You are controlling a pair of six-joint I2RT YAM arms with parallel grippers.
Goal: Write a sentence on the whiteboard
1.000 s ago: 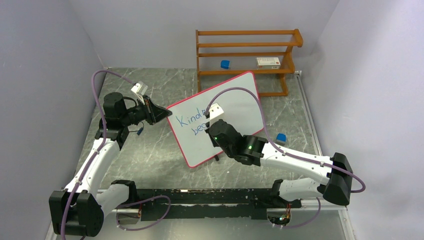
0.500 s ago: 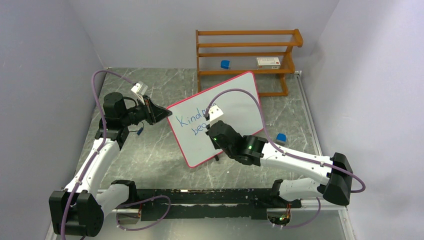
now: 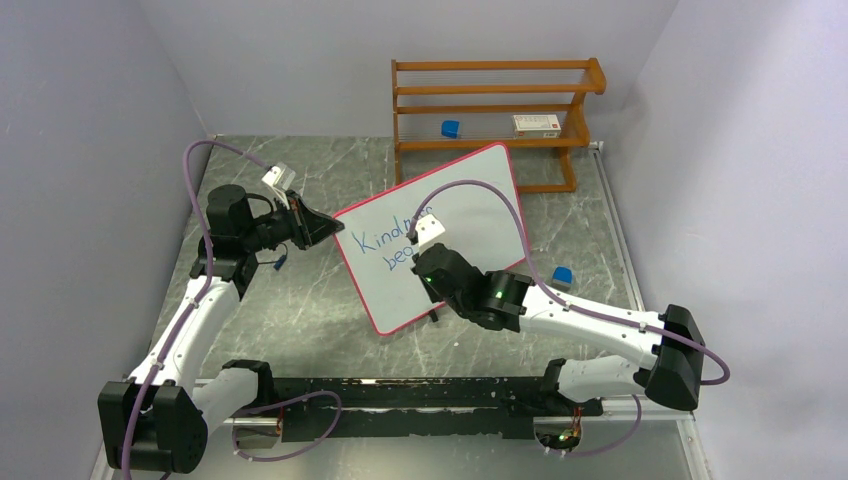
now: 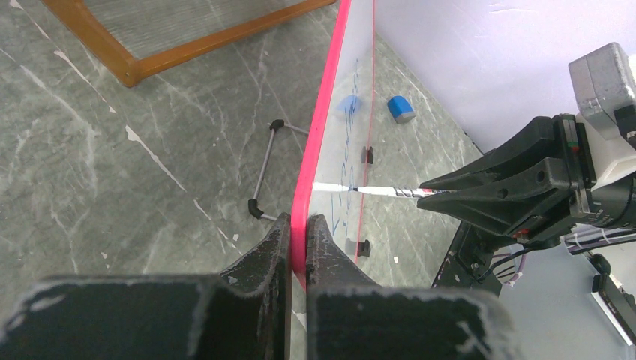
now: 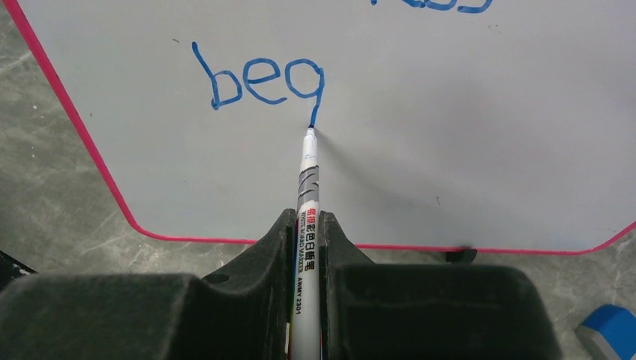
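Right gripper [image 5: 306,219] pinches marker [image 5: 308,169], tip touching whiteboard [image 5: 465,150] at tail of "beg", second line of sentence [image 5: 259,79]. Left gripper [image 4: 298,229] clamps board's pink rim, mid-table [image 3: 300,300].

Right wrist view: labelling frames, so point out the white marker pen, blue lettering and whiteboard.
White marker pen [image 5: 307,187], right wrist view, barrel.
Blue cursive lettering [image 5: 264,84], right wrist view, letter e.
Pink-rimmed white whiteboard [image 5: 465,135], right wrist view, bare face.

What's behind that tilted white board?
A wooden rack stands behind the whiteboard, its lower left corner covered. The left wrist view shows a thin metal prop on the board's back side. The tabletop directly under the board is hidden.
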